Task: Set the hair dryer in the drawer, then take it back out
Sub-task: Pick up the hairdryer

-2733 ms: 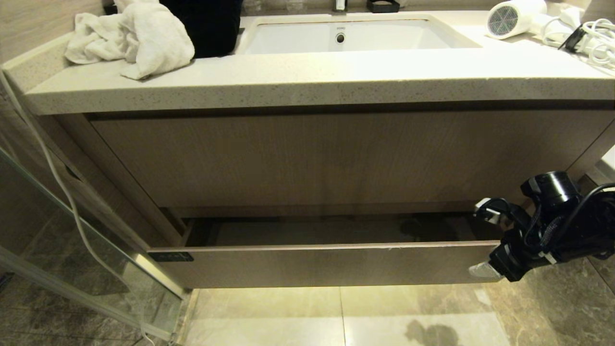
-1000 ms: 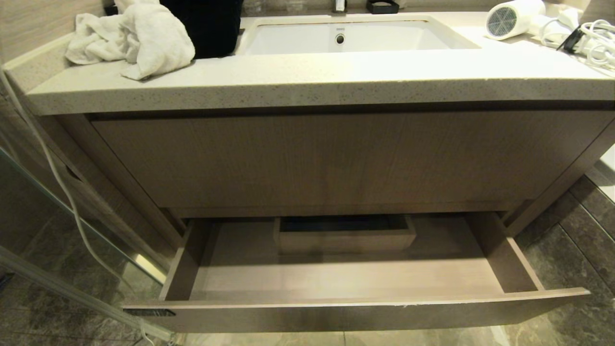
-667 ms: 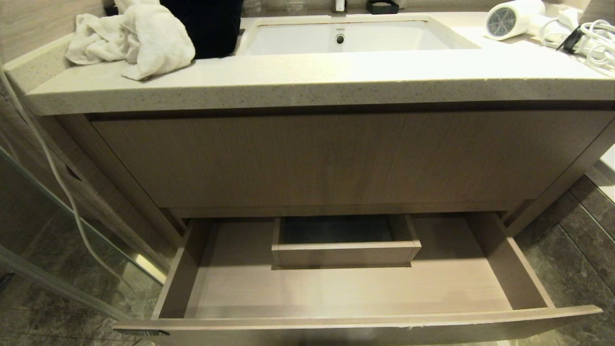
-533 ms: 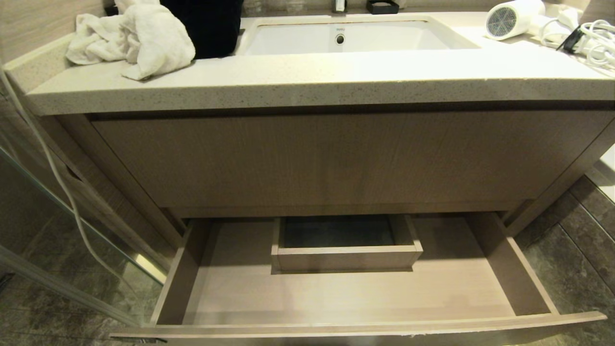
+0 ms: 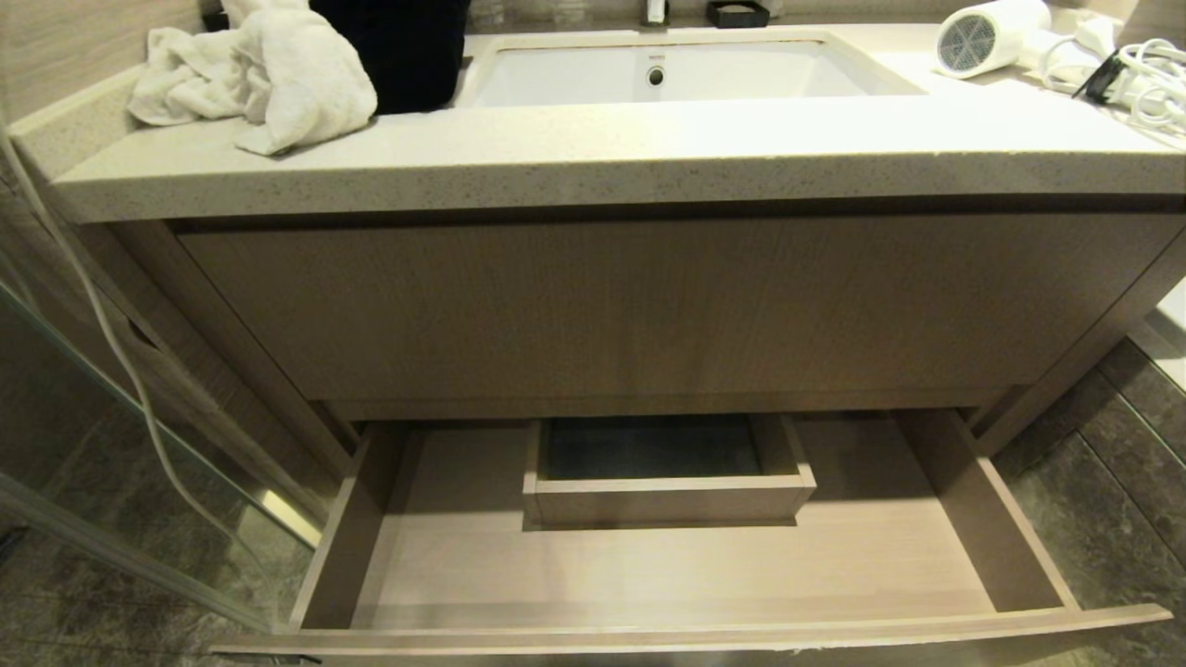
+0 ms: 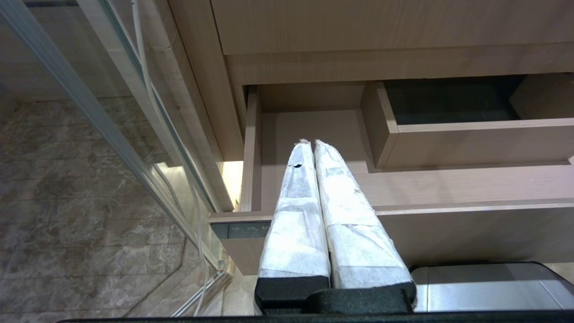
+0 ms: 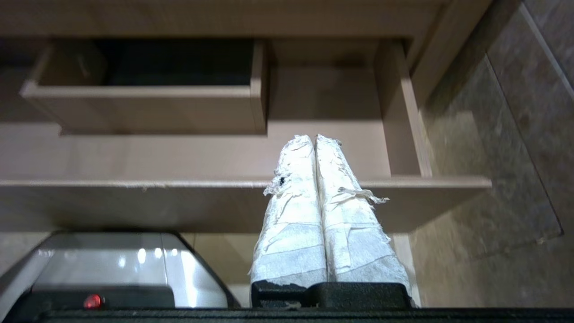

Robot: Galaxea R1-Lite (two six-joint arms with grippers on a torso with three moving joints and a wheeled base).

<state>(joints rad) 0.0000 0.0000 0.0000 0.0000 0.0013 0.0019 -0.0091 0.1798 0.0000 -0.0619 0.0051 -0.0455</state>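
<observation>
The white hair dryer point(image 5: 991, 35) lies on the countertop at the far right, grille facing me, its coiled cord point(image 5: 1144, 79) beside it. Below the vanity the light-wood drawer point(image 5: 686, 637) stands pulled far out, and nothing lies on its floor. A boxed cut-out point(image 5: 665, 498) sits at its back middle. Neither arm shows in the head view. My left gripper point(image 6: 310, 142) is shut and empty, low before the drawer's left end point(image 6: 251, 152). My right gripper point(image 7: 313, 138) is shut and empty, low before the drawer's right end point(image 7: 399, 112).
A crumpled white towel point(image 5: 264, 74) lies on the counter's left, next to a black object point(image 5: 394, 46). The white sink basin point(image 5: 667, 69) is in the middle. A glass panel with a metal frame point(image 5: 111, 547) and a hanging white cable point(image 5: 102, 324) stand at the left.
The drawer has slid out from nearly shut to far open, showing its floor and the boxed cut-out. The right arm, seen at the drawer's right end earlier, has left the head view.
</observation>
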